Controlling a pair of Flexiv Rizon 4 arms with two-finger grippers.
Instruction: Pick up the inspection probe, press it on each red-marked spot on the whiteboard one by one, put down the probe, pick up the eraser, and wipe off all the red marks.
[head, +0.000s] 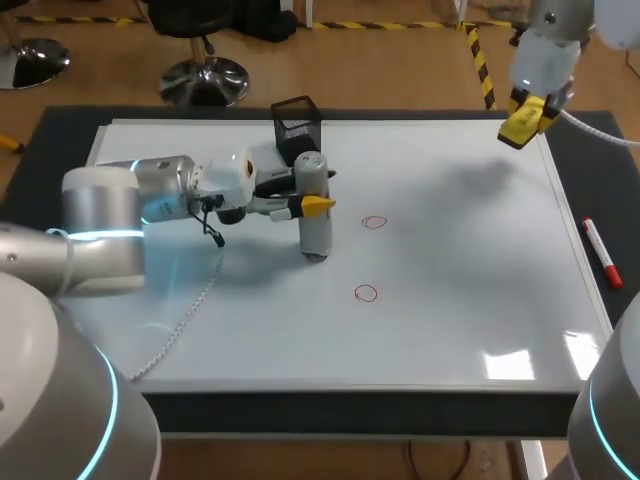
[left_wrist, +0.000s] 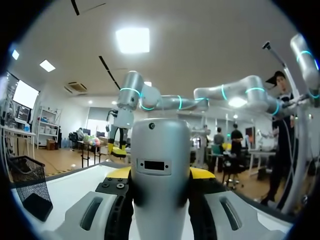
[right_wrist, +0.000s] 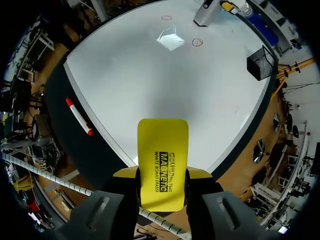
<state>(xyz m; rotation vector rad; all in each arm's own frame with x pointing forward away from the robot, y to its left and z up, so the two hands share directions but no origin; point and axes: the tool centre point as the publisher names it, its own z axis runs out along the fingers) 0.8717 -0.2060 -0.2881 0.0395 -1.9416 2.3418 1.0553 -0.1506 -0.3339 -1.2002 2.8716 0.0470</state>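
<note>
While left gripper clamps inspection probe upright from both sides, sensible play looks like this: lift slightly, shift toward right arm's side, come straight down on circle centre, press gently, no tilt. Probe foot appears to rest on whiteboard, clear of both marks. Farther red circle near it, nearer red circle slightly further off. Right gripper grips yellow eraser over board's far corner, well apart.
</note>
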